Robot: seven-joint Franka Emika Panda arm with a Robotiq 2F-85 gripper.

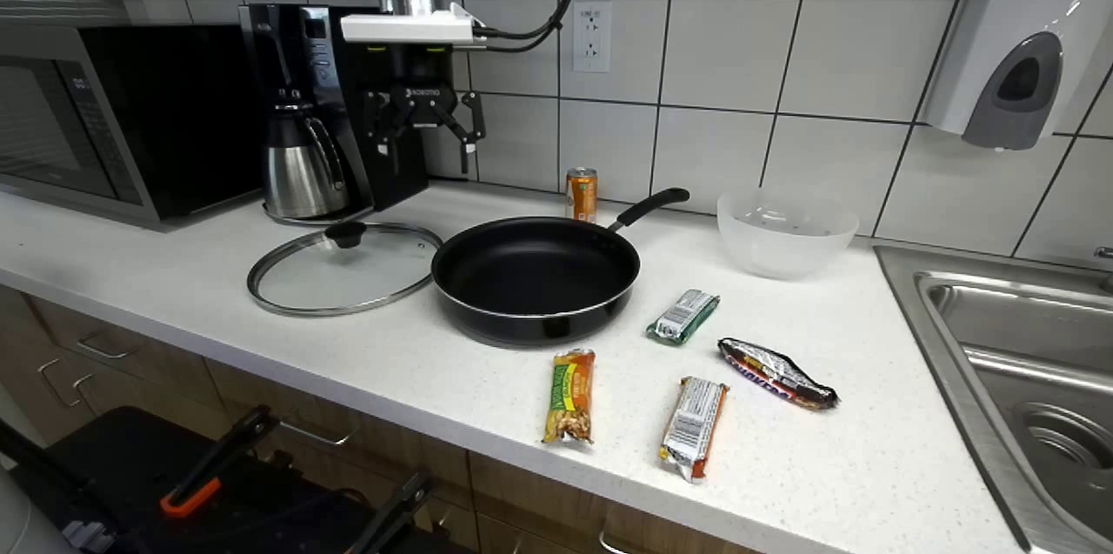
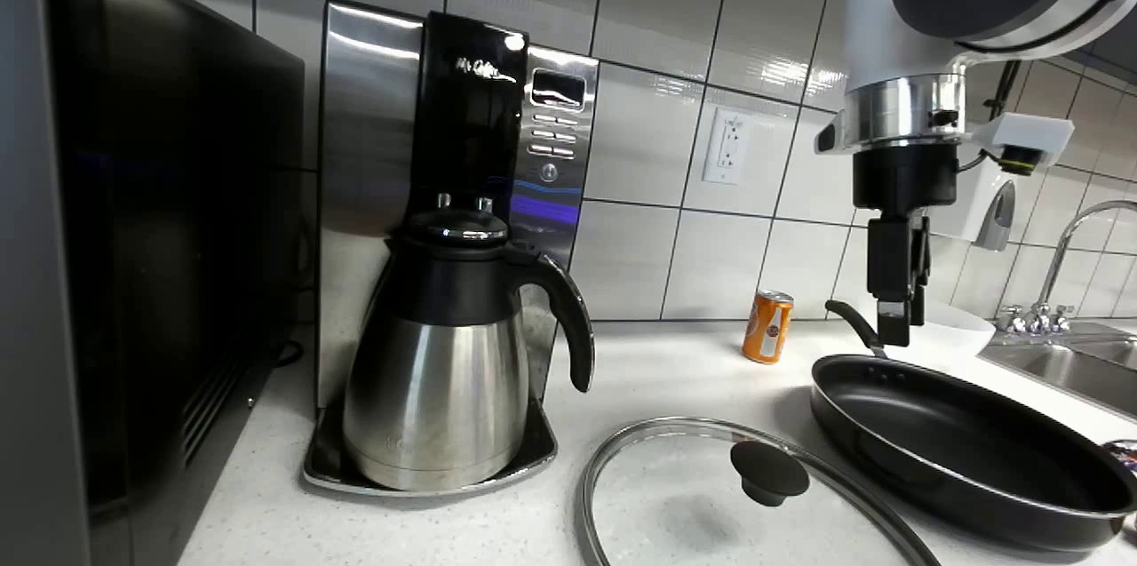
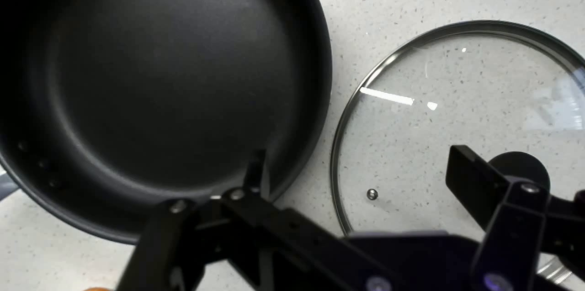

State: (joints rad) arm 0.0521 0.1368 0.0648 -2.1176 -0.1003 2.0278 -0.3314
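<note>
My gripper (image 1: 430, 156) hangs in the air above the counter with its jaws spread wide and nothing between them. In the wrist view the gripper (image 3: 358, 161) stands over the gap between a black frying pan (image 3: 173, 76) and a glass lid (image 3: 425, 140). One fingertip overlaps the pan's edge there, and the other partly covers the lid's black knob (image 3: 521, 167). The pan (image 1: 535, 267) lies with its handle (image 1: 652, 206) toward the wall, the lid (image 1: 348, 276) close beside it. Side-on, the gripper (image 2: 895, 330) appears high above the pan (image 2: 968, 450). An orange can (image 1: 582, 194) stands behind the pan.
Several wrapped bars lie in front, among them a green one (image 1: 683, 317) and a dark one (image 1: 778, 374). A frosted bowl (image 1: 787, 232) and a sink (image 1: 909, 302) are farther along. A coffee maker (image 2: 471, 122) with a steel carafe (image 2: 440, 397) stands beside a microwave (image 1: 183, 119).
</note>
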